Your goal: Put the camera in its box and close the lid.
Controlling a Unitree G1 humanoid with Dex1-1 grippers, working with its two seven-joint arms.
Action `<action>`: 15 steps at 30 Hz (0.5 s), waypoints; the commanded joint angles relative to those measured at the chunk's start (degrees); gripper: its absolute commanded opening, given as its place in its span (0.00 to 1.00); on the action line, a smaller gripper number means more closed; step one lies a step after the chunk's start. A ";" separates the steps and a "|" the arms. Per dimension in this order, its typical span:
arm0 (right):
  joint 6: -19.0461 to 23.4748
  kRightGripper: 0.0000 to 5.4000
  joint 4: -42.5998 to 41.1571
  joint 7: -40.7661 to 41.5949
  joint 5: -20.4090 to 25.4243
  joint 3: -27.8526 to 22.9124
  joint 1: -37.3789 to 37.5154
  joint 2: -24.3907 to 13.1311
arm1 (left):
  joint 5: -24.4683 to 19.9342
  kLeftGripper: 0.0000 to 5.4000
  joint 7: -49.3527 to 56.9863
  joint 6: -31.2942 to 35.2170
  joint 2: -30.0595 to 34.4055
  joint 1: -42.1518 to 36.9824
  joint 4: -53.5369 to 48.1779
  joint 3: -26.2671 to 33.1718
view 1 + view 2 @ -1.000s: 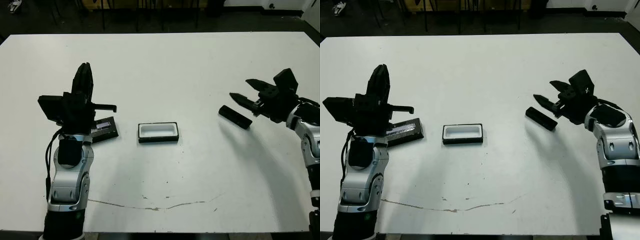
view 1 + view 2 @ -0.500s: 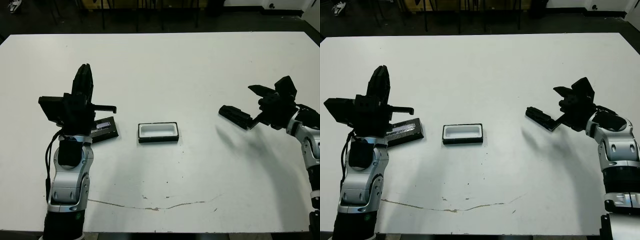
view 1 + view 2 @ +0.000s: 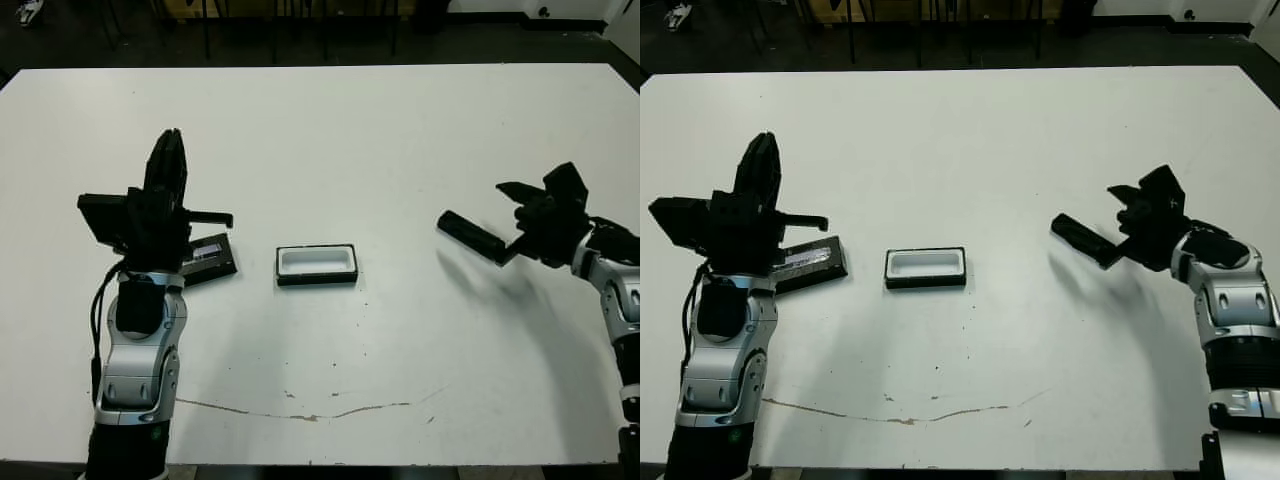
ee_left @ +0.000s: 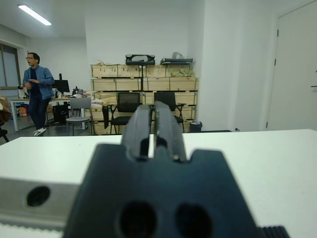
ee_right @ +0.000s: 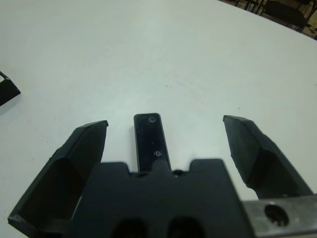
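We note the camera (image 3: 471,236) lying flat on the table's right side, well apart from the box (image 3: 316,265) at centre. Our right gripper (image 5: 166,131) is the nearer one and sits at the bar's outer end, fingers spread wide, one on each side. The wrist view shows the bar's long axis running straight out from the gripper body, centred between the fingers (not yet touching either). Our left gripper (image 4: 153,130) stands upright over the lid (image 3: 209,258), fingers nearly together, holding nothing.
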 commanded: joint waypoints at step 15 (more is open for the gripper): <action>-1.73 1.00 2.41 0.85 -0.19 0.64 4.98 0.66 | -0.36 0.00 -0.26 0.79 0.24 1.03 0.70 0.40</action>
